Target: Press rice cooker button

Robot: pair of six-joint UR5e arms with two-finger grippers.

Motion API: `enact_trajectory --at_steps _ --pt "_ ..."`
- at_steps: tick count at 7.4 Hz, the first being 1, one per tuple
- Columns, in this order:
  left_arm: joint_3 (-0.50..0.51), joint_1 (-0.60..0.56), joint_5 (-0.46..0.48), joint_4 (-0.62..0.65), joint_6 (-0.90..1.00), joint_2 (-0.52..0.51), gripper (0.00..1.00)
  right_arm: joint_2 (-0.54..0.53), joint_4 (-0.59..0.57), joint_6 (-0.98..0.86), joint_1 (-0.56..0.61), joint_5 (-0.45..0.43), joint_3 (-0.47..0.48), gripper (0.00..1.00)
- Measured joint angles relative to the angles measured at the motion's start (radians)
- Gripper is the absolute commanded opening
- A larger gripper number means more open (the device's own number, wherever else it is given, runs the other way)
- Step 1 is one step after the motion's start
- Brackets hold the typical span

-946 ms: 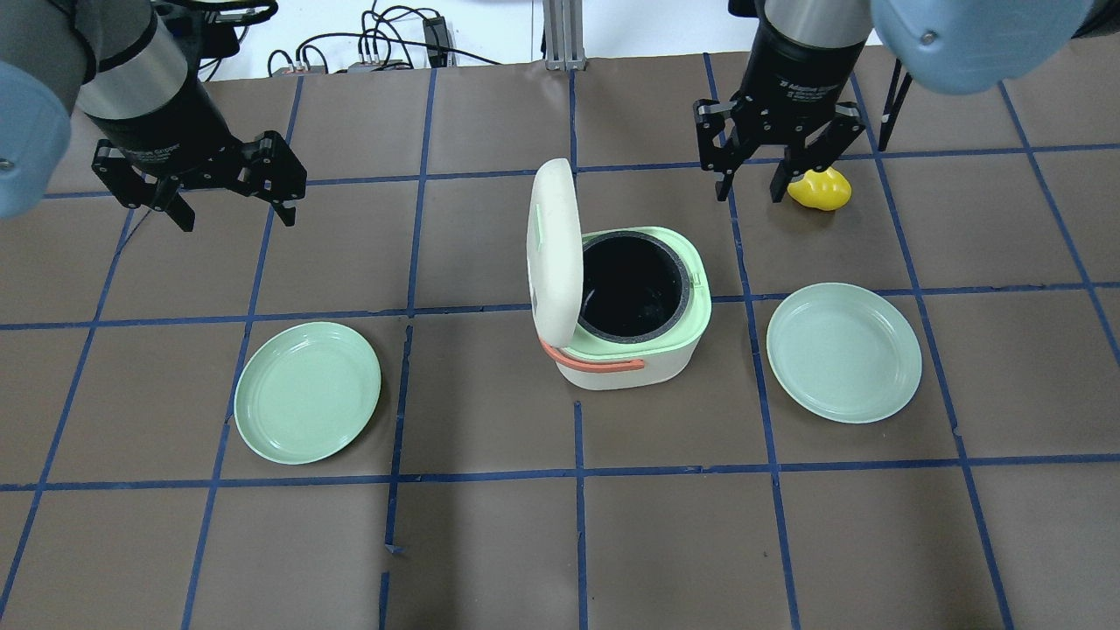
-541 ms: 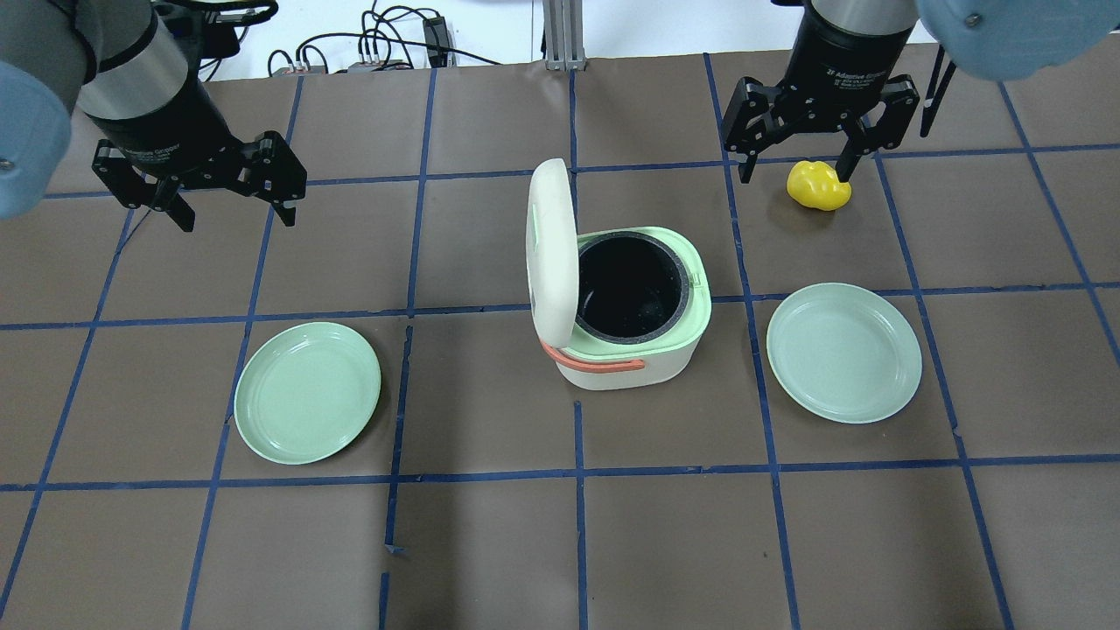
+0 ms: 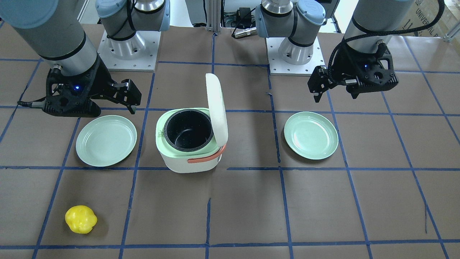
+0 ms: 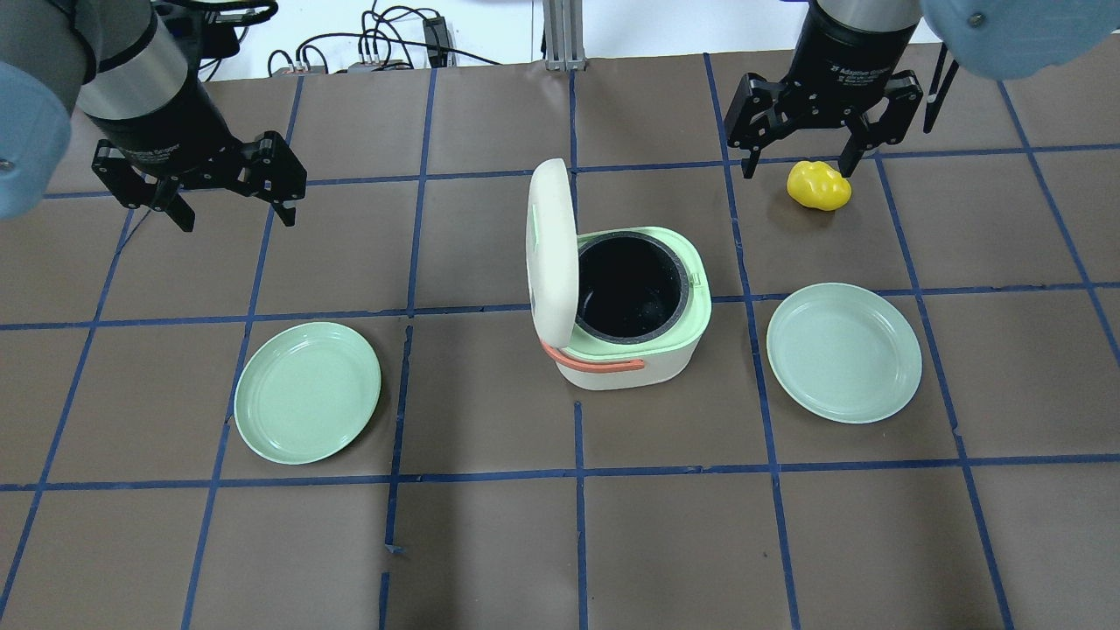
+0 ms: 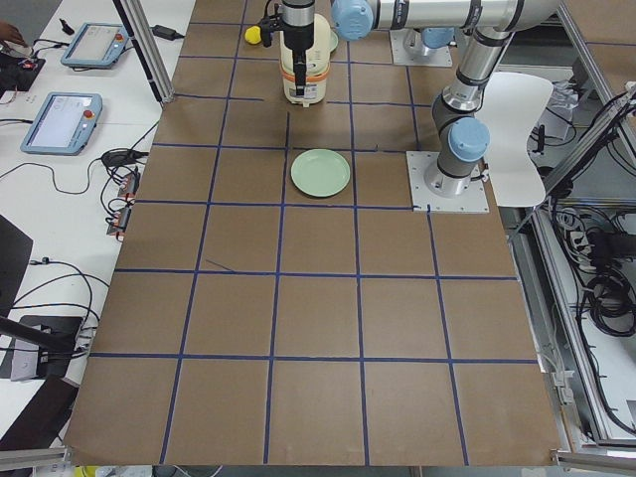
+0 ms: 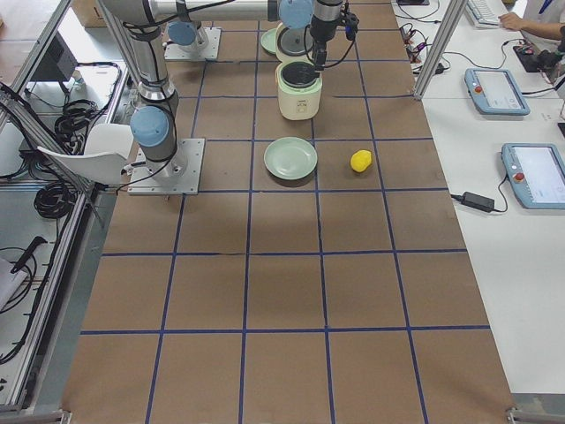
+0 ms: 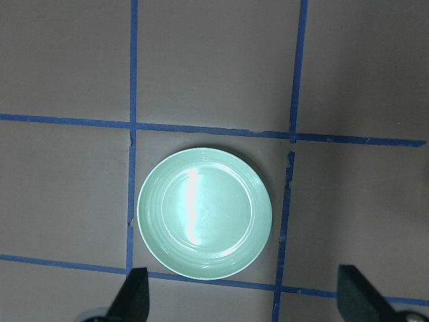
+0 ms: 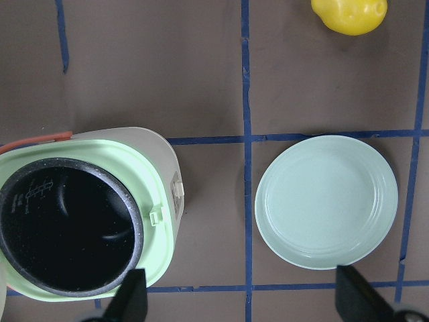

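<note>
The white and green rice cooker (image 4: 630, 350) stands mid-table with its lid (image 4: 551, 254) swung upright and the black inner pot (image 4: 632, 284) exposed. A small white latch button (image 8: 177, 190) sits on its green rim, on the side facing the right plate. My right gripper (image 4: 799, 171) is open and empty, raised at the far right beside a yellow toy pepper (image 4: 818, 185), well away from the cooker. My left gripper (image 4: 236, 219) is open and empty at the far left, high above a green plate (image 7: 204, 213).
Two pale green plates lie on the brown paper, one left of the cooker (image 4: 306, 391) and one right of it (image 4: 844, 353). Blue tape lines grid the table. Cables lie beyond the far edge (image 4: 376, 44).
My right gripper has moved right and toward the far edge, still beside the yellow pepper. The left arm and the cooker have not moved.
</note>
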Motion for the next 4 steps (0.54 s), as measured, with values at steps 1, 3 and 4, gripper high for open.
enact_trajectory --at_steps 1,3,4 --pt "0.0 0.0 0.0 0.0 0.0 0.0 1.0 0.002 -0.015 0.0 0.0 0.002 0.0 1.0" --pt "0.0 0.0 0.0 0.0 0.0 0.0 1.0 -0.003 -0.026 0.0 -0.001 0.0 0.008 1.0" --pt "0.0 0.0 0.0 0.0 0.0 0.0 1.0 -0.002 -0.027 0.001 0.0 0.0 0.01 1.0"
